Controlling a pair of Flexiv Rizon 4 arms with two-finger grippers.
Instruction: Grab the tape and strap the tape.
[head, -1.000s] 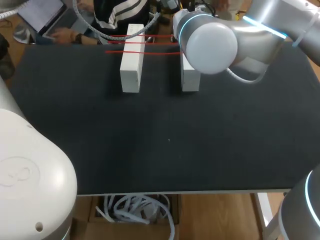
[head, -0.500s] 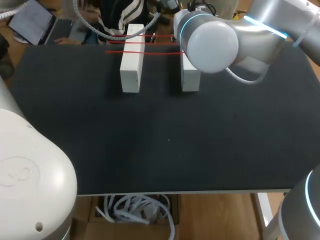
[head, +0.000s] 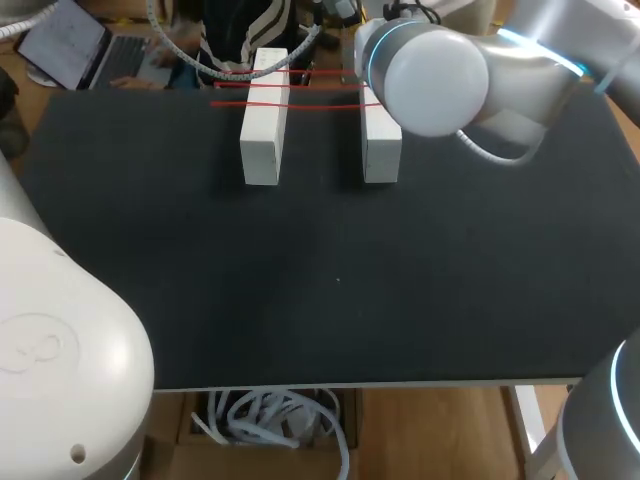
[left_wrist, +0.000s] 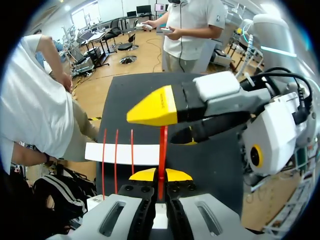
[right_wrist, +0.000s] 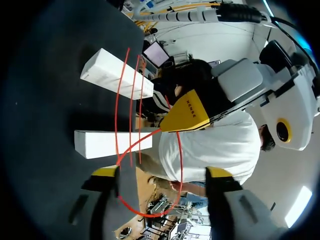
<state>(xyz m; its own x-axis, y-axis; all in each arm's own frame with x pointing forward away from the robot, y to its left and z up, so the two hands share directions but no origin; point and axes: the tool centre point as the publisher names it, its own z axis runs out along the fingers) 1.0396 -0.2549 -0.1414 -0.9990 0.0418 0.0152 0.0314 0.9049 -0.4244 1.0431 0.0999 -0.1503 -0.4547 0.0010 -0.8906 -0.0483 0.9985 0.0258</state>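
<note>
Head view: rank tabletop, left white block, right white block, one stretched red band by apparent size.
1. Black tabletop.
2. Left white block and right white block, about alike; right arm hides part of the right.
3. Red band.

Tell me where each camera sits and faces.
Head view: above and behind, looking down at the table; left arm and right arm show.
Left wrist view: on left arm, facing a white block; left gripper shut on red tape.
Right wrist view: on right arm, facing both blocks; right gripper open.
All share the red tape.
</note>
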